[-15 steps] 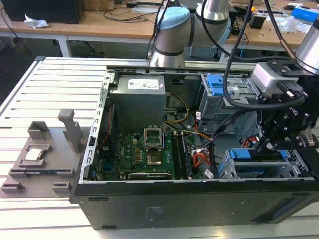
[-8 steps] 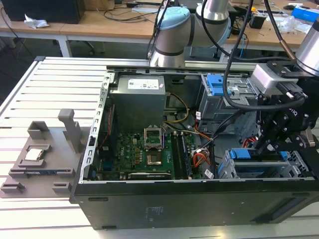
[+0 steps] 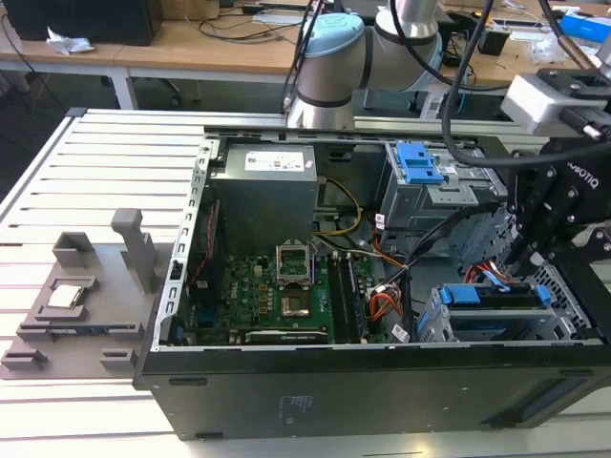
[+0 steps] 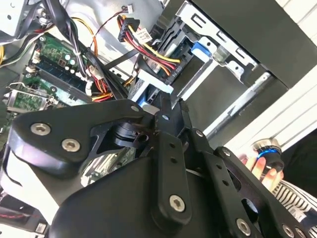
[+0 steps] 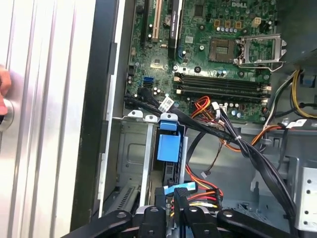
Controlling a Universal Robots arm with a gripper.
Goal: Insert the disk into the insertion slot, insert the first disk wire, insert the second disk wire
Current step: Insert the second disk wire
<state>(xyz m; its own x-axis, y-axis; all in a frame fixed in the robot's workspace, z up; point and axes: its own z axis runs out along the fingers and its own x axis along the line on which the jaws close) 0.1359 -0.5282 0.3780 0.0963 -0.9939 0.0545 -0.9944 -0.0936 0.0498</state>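
The disk (image 3: 496, 298), silver in a bright blue carrier, lies in the insertion slot (image 3: 434, 324), a grey perforated cage at the exterior view's right inside the open computer case. My gripper (image 3: 528, 256) hangs just above the disk's far end among red and black wires. In the first wrist view the gripper (image 5: 170, 198) is part open over a light blue wire connector (image 5: 179, 188), right by the carrier's blue tab (image 5: 168, 144). In the second wrist view the black fingers (image 4: 166, 119) lie close together, pointing at the cage (image 4: 218, 54).
A taller grey cage with a blue latch (image 3: 420, 162) stands behind the slot. The motherboard (image 3: 286, 296) and power supply (image 3: 263, 191) fill the case's left. Loose wire bundles (image 5: 233, 139) cross beside the slot. A grey fixture (image 3: 76, 305) sits on the table. A person's hand (image 4: 257, 166) rests outside the case.
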